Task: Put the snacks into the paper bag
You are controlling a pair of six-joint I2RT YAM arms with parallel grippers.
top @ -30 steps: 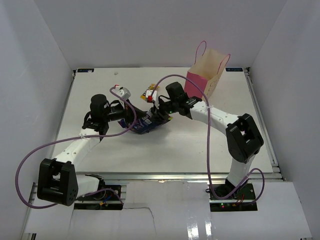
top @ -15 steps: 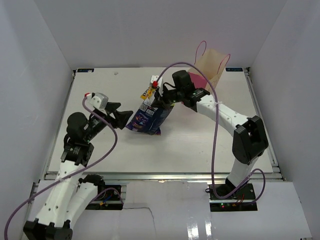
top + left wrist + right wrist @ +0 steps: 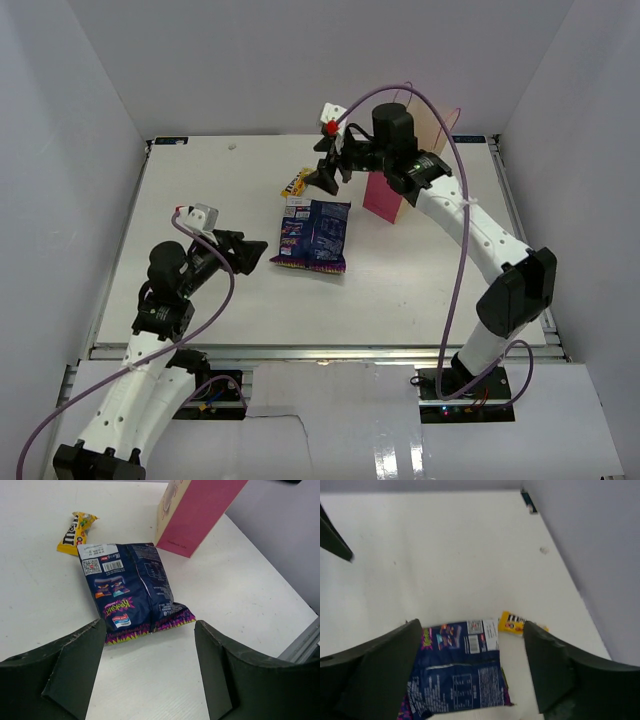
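Note:
The dark blue-purple snack bag (image 3: 312,235) lies flat on the table, held by nothing. A yellow candy packet (image 3: 296,183) lies just behind it, also flat. To their right stands the pink paper bag (image 3: 384,197), its top partly hidden by my right arm. My left gripper (image 3: 256,256) is open, a short way to the left of the snack bag (image 3: 132,590). My right gripper (image 3: 318,165) hangs open above the yellow packet (image 3: 516,623) and the snack bag (image 3: 457,675). The left wrist view shows the yellow packet (image 3: 76,527) and the paper bag (image 3: 197,510) beyond the snack bag.
White walls close the table (image 3: 200,200) in on the left, back and right. A metal rail (image 3: 300,350) runs along the near edge. Purple cables loop off both arms.
Both grippers had the blue snack bag; the left let go and drew back. The right lifted it, then opened and rose toward the back. The bag now lies flat.

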